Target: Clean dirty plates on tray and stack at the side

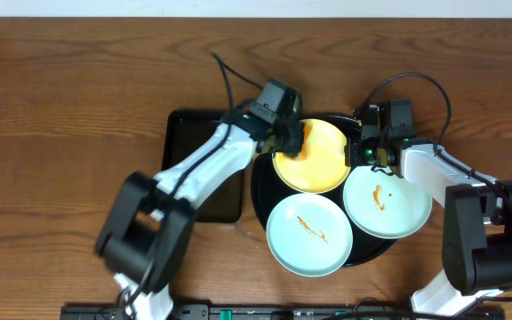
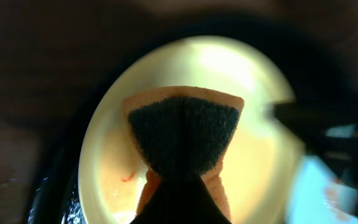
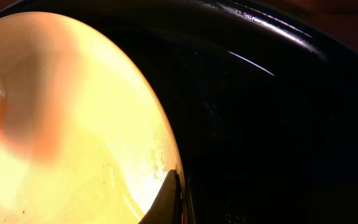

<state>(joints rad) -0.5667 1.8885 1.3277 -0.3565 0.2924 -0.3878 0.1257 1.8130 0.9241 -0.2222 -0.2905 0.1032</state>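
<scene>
The left tool [image 1: 288,133] is clamped on a sponge [image 2: 184,134], orange with a dark scouring face, pinching it at the middle. Right beneath it lies the yellow plate [image 1: 320,167], with a small red smear [image 2: 127,177] just beside the sponge. That plate sits in the round black tray [image 1: 259,191] on the wooden surface [image 1: 60,107].

The right tool [image 1: 365,149] is at the plate's opposite edge. Its fingertips [image 3: 169,199] are nearly together at the rim, but it cannot be told whether they pinch it.

A mint plate [image 1: 309,233] and a second mint plate [image 1: 387,203] rest in the same tray, the second just beside the right tool. Each carries an orange streak. A rectangular tray [image 1: 194,133] lies under the left tool's arm.
</scene>
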